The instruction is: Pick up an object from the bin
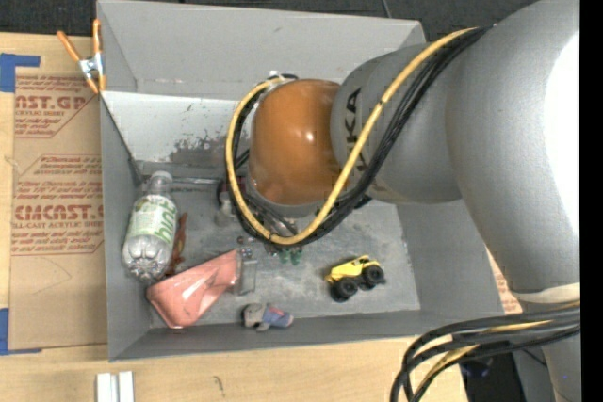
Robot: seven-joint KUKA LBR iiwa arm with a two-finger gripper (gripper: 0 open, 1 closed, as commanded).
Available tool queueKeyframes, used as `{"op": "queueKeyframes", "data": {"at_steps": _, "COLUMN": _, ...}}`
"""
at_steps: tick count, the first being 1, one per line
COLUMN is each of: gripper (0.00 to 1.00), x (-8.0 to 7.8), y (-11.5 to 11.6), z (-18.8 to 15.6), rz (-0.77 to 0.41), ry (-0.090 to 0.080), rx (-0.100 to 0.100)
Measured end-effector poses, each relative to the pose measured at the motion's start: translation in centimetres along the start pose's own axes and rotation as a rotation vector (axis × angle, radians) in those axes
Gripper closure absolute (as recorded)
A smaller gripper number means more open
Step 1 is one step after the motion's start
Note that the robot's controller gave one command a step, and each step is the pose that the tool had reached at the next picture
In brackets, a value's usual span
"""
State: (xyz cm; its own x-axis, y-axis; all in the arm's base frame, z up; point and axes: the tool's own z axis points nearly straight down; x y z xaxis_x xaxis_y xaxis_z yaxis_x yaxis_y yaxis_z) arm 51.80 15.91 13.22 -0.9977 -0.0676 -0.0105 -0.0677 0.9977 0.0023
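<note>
The gripper [249, 261] hangs below the arm's glossy orange dome cover [292, 141], low over the floor of the grey metal bin [396, 231], left of the middle. How far it is open I cannot tell, and nothing can be seen in its grasp. The nearest thing is a crumpled pink plastic pouch [193, 290], whose upper right end lies just beside the gripper. Its long axis runs down and left toward the bin's near left corner. A clear ribbed plastic bottle with a green-and-white label [151, 229] lies along the left wall, and a small yellow toy truck with black wheels [355, 275] sits well apart to the right. The pouch looks the likeliest pick, though limp.
</note>
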Motion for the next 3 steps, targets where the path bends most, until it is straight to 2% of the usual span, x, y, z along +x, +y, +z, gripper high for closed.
{"op": "queueKeyframes", "data": {"at_steps": 1, "gripper": 0.0, "x": 1.0, "y": 1.0, "z": 3.1, "rz": -0.157, "ry": 0.012, "rx": 0.001}}
{"op": "queueKeyframes", "data": {"at_steps": 2, "gripper": 1.0, "x": 2.9, "y": 2.4, "z": 6.0, "rz": -0.256, "ry": -0.005, "rx": -0.004}}
{"op": "queueKeyframes", "data": {"at_steps": 3, "gripper": 1.0, "x": 2.9, "y": 2.4, "z": 6.0, "rz": -0.256, "ry": -0.005, "rx": -0.004}}
